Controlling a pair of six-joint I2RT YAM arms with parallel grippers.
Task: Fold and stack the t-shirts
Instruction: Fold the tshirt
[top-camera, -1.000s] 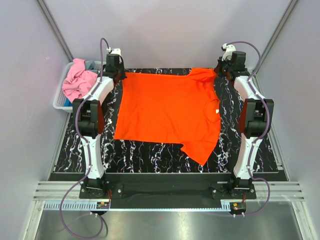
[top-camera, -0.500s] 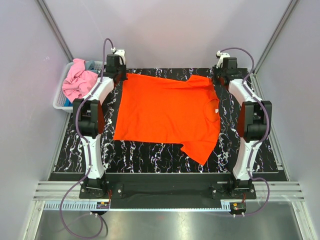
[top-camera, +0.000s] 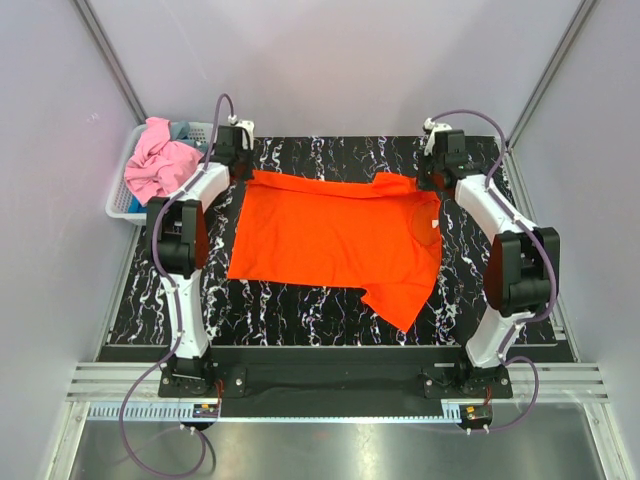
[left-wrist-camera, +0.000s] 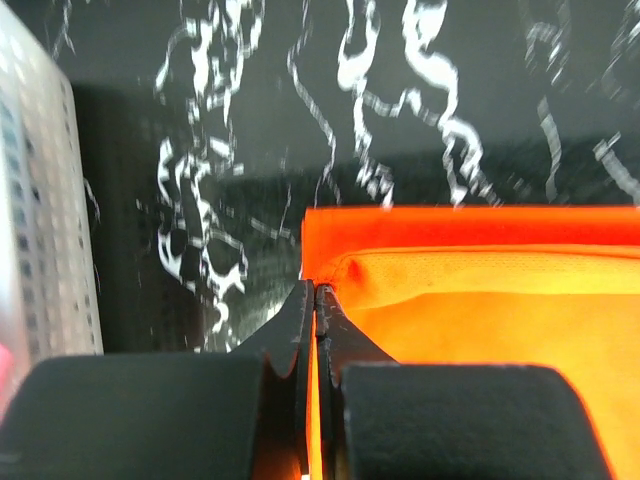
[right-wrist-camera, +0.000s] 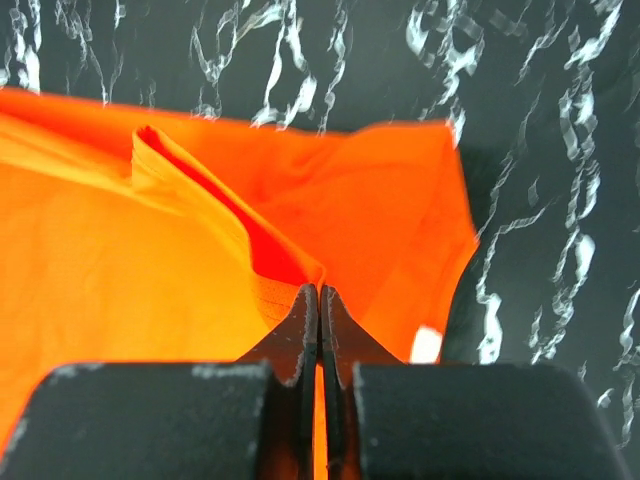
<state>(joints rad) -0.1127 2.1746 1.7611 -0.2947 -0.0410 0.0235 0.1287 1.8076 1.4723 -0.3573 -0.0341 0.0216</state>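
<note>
Orange t-shirt (top-camera: 330, 240) looks limp, light cloth — left gripper (left-wrist-camera: 313, 292) and right gripper (right-wrist-camera: 319, 292) pinch its far corners.

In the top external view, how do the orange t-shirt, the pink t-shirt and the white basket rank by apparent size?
1. orange t-shirt, by far.
2. white basket, partly hidden.
3. pink t-shirt, bunched inside it; nearly the basket's size, so 2 and 3 are unsure.
</note>
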